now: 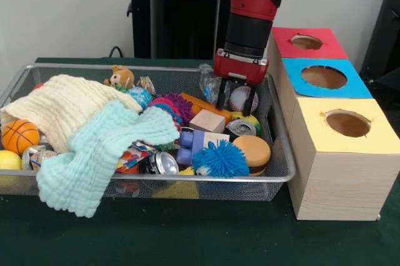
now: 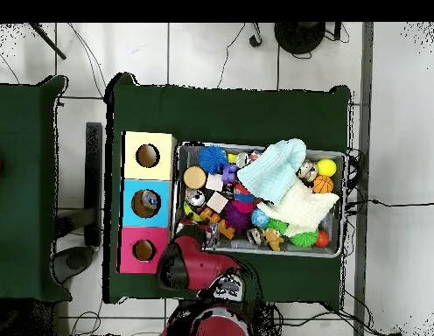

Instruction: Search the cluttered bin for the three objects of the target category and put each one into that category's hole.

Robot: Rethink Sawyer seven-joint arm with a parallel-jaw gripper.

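The wire mesh bin [image 1: 187, 180] is full of toys; it also shows in the overhead view [image 2: 344, 188]. One see-through dented plastic bottle [image 1: 208, 82] lies at the bin's far wall, just left of my gripper in the front view. My gripper [image 1: 236, 98] hangs low over the bin's far right corner. Its two black fingers [image 1: 222, 94] stand apart on either side of a white baseball [image 1: 240, 98], so it is open. I cannot tell if the fingers touch the ball. No other bottle shows; two cloths hide much of the bin. In the overhead view the red arm [image 2: 190, 262] covers the gripper.
Three wooden boxes with round holes stand beside the bin: red [image 1: 307, 42], blue [image 1: 323, 77], yellow [image 1: 347, 123]. A cream cloth [image 1: 62, 107] and a mint cloth [image 1: 100, 153] cover the bin's left half. Silver cans [image 1: 164, 163], a blue spiky ball [image 1: 220, 158] and a wooden block [image 1: 207, 120] lie nearby.
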